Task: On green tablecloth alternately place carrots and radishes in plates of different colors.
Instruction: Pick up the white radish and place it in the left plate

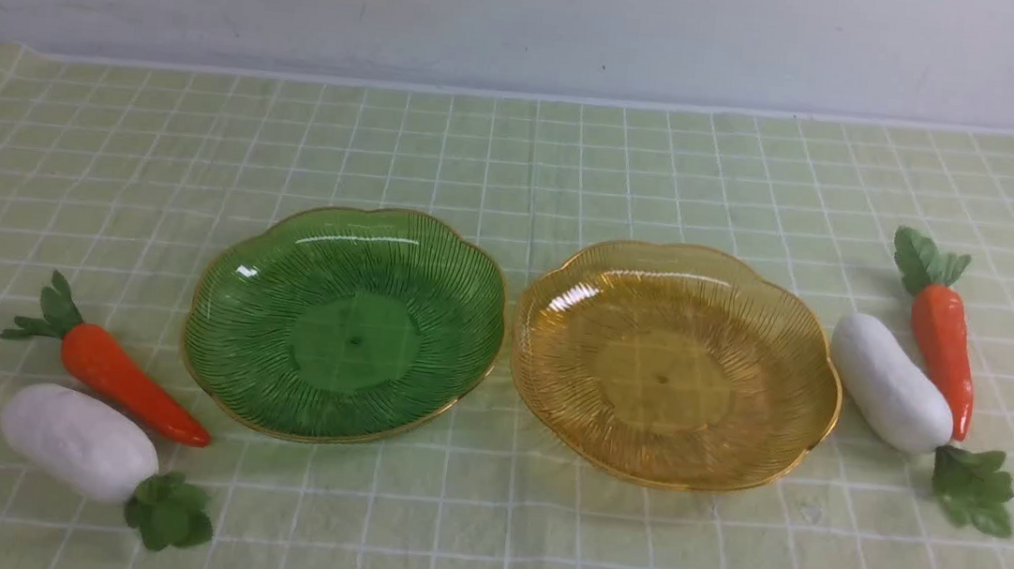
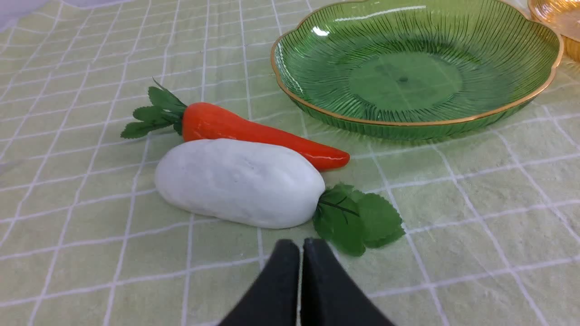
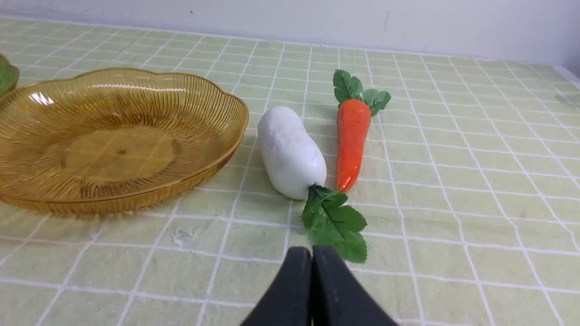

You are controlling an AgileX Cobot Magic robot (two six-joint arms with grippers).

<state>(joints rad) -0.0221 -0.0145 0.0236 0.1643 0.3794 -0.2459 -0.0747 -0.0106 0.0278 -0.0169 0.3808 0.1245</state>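
Note:
On the green tablecloth point(image 1: 520, 163) a green plate point(image 1: 345, 321) and an amber plate point(image 1: 676, 364) stand side by side, both with nothing in them. Left of the green plate lie a carrot point(image 1: 129, 381) and a radish point(image 1: 79, 441). Right of the amber plate lie a radish point(image 1: 891, 382) and a carrot point(image 1: 943, 342). Neither gripper shows in the front view. My left gripper point(image 2: 301, 246) is shut and empty, just short of the left radish point(image 2: 240, 182) and carrot point(image 2: 258, 134). My right gripper point(image 3: 311, 253) is shut and empty, just short of the right radish point(image 3: 291, 151) and carrot point(image 3: 350, 136).
A pale wall point(image 1: 535, 14) runs along the cloth's far edge. The green plate point(image 2: 414, 68) fills the left wrist view beyond the vegetables; the amber plate point(image 3: 113, 136) sits beside the radish in the right wrist view.

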